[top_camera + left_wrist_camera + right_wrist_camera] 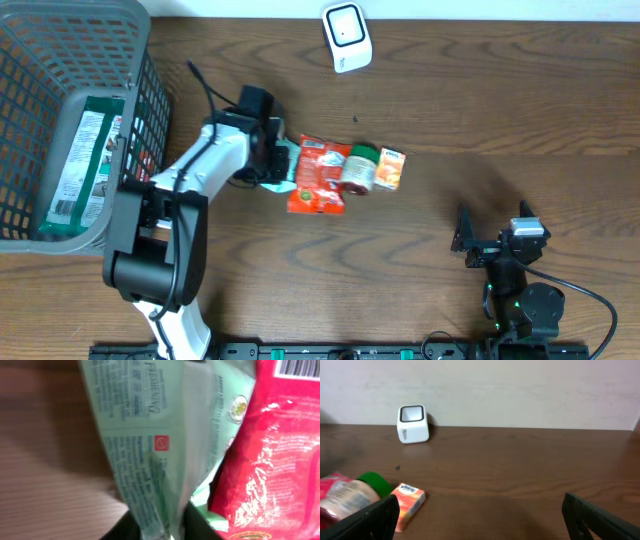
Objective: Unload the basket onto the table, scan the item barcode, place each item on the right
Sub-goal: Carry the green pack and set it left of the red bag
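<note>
Overhead first: the left gripper is out over the cluster mid-table, right at the edge of the red packet, with a sliver of green packet showing under it. A jar and a box lie just beside the red packet. The scanner stands well apart at the far edge, and the basket sits to the left. The right gripper is raised on the right, away from it all.

Left wrist: the green packet fills the view, its lower edge running down between the fingers — gripped or loose, I cannot tell. The red packet overlaps its right side, with a barcode at the top corner.

Right wrist: fingers spread wide — nothing between them.
</note>
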{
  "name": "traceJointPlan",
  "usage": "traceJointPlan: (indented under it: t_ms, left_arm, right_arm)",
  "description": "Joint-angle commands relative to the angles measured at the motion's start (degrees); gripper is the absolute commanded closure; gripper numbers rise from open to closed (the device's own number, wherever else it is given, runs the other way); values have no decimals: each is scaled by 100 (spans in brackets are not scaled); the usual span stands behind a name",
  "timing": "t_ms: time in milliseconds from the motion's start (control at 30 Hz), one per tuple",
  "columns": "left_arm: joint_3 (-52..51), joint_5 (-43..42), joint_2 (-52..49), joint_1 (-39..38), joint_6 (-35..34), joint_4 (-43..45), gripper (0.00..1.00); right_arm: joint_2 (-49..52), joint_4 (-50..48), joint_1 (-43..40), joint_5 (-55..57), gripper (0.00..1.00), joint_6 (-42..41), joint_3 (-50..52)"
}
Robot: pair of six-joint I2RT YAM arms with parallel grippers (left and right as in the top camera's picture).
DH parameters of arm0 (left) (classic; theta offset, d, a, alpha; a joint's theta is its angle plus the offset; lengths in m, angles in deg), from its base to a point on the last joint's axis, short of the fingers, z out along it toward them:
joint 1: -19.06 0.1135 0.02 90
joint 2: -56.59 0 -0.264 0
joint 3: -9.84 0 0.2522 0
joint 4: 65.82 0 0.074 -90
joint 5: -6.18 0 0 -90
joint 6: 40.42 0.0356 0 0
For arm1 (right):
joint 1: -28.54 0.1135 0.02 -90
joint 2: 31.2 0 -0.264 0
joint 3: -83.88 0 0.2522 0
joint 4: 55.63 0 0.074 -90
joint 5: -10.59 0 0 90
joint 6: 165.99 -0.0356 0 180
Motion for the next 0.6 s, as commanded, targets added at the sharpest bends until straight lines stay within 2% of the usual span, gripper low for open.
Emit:
traceJointPlan:
  t_ms: [0, 67, 133, 300, 333, 400, 467, 567]
  left_arm:
    - [4, -131, -50, -76, -24, -50, 57]
    - [105, 173, 44, -31, -22, -149, 42]
    - [234, 433, 197, 13, -20, -269, 35]
    - [286, 485, 715, 11, -26, -273, 32]
    - [284, 483, 778, -15, -26, -275, 37]
    - [284, 485, 813, -72, -26, -278, 57]
    - [227, 487, 785, -136, -26, -219, 72]
    - [35, 490, 704, -192, -52, 4, 79]
  right_arm:
    - [-26, 22, 22, -28, 1, -74, 9]
    - [-26, 22, 22, -28, 1, -74, 9]
    - [-26, 22, 22, -28, 1, -74, 9]
    - [-26, 22, 22, -28, 1, -74, 9]
    - [-26, 22, 22, -28, 1, -74, 9]
    - [-26, 22, 22, -28, 1, -74, 9]
    - [-26, 22, 22, -28, 1, -74, 9]
    - [-26, 22, 22, -28, 1, -74, 9]
